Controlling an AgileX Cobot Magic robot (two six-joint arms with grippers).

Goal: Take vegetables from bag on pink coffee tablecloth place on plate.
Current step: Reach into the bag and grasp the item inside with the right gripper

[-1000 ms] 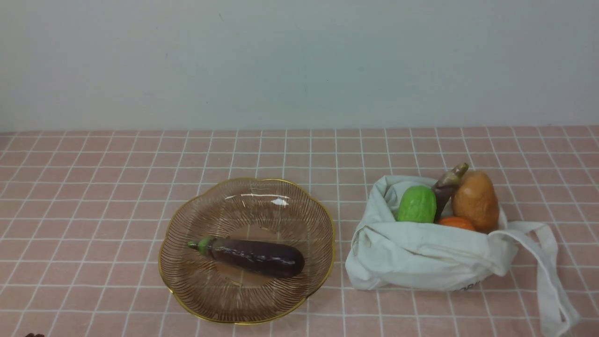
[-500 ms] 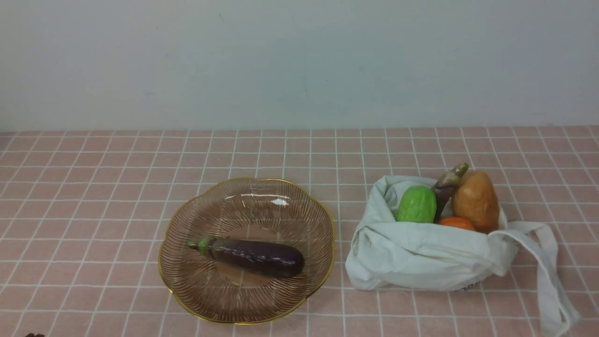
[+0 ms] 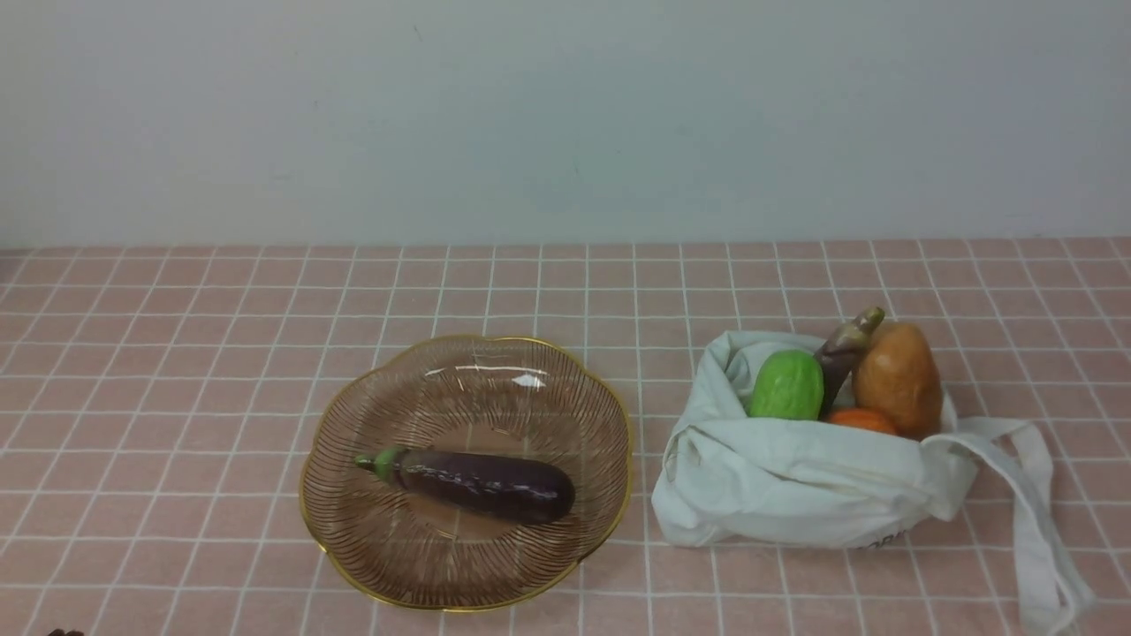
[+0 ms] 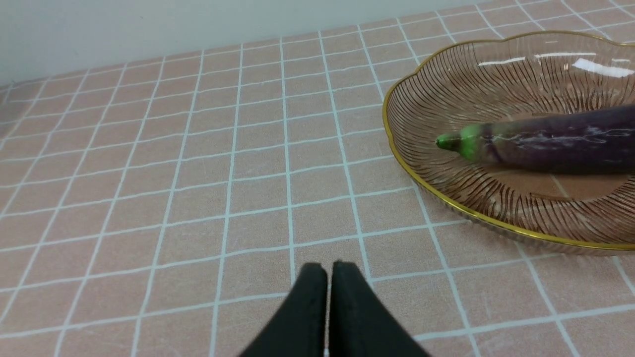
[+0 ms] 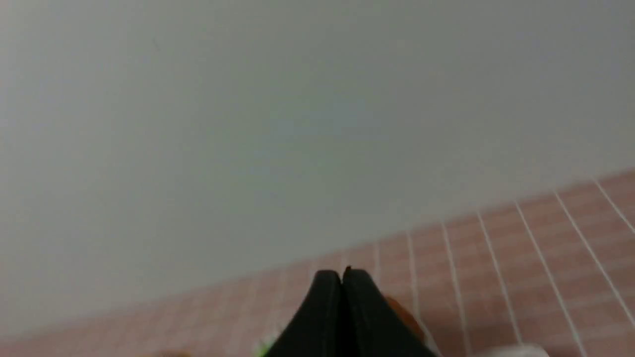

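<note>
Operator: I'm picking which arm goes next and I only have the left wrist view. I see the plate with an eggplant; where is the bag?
Observer: The bag lies to the right of the plate, its mouth showing vegetables.
Operator: Which ones?
Observer: A green gourd, a second eggplant, a brown-orange potato and an orange piece.
Operator: And the right gripper?
Observer: Shut, with nothing visible between its fingertips.

Clear brownish glass-look plate with gold rim (image 3: pixel 371 565): glossy, finely ribbed, metallic-looking edge. Dark purple eggplant with green stem (image 3: pixel 495 486): smooth, shiny. Off-white cloth tote bag (image 3: pixel 795 486): matt, soft, creased; white-gridded pink tablecloth (image 3: pixel 221 397): matt; brown-orange oval potato (image 3: pixel 899 380): bumpy, low sheen.
</note>
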